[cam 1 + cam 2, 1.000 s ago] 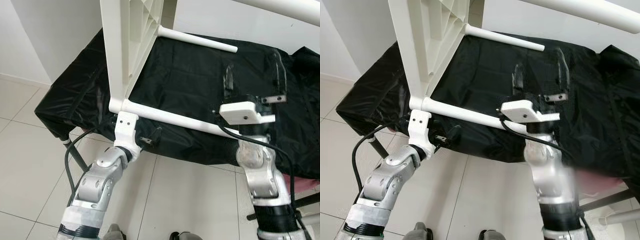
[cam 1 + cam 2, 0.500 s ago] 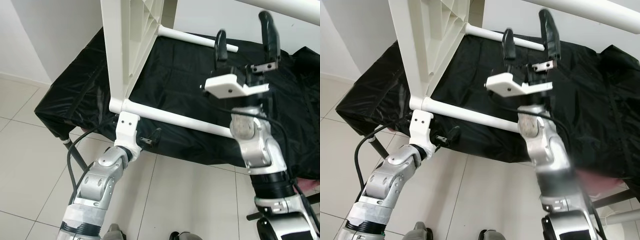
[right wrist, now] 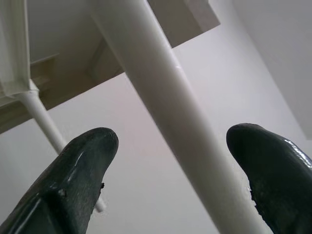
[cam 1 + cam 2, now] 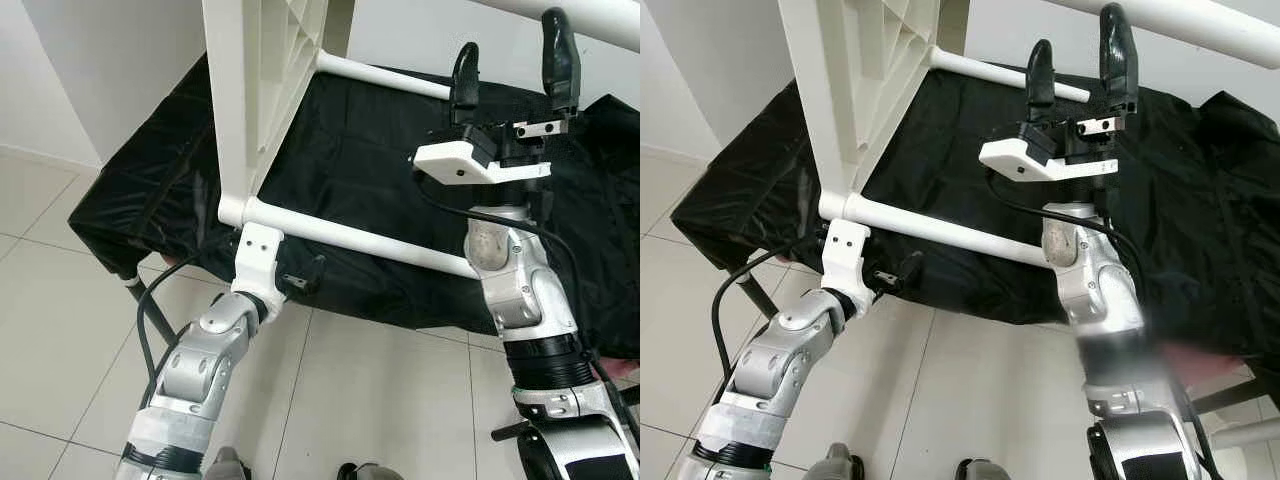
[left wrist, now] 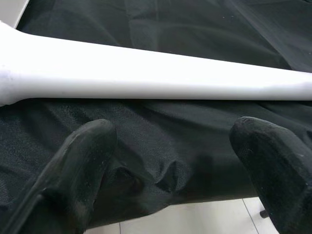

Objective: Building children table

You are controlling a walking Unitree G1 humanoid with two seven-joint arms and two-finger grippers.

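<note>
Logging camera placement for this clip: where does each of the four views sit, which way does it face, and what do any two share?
Left eye view: on the head, looking down at the white table tipped on its side over a black cover; both silver arms show.
Right eye view: same head, same scene, slightly offset.
Left wrist view: along the left gripper's open fingers at the lower table leg.
Right wrist view: looking upward between the right gripper's open fingers at the upper table leg.
Shared: both eye views show the lower leg seen by the left wrist.
</note>
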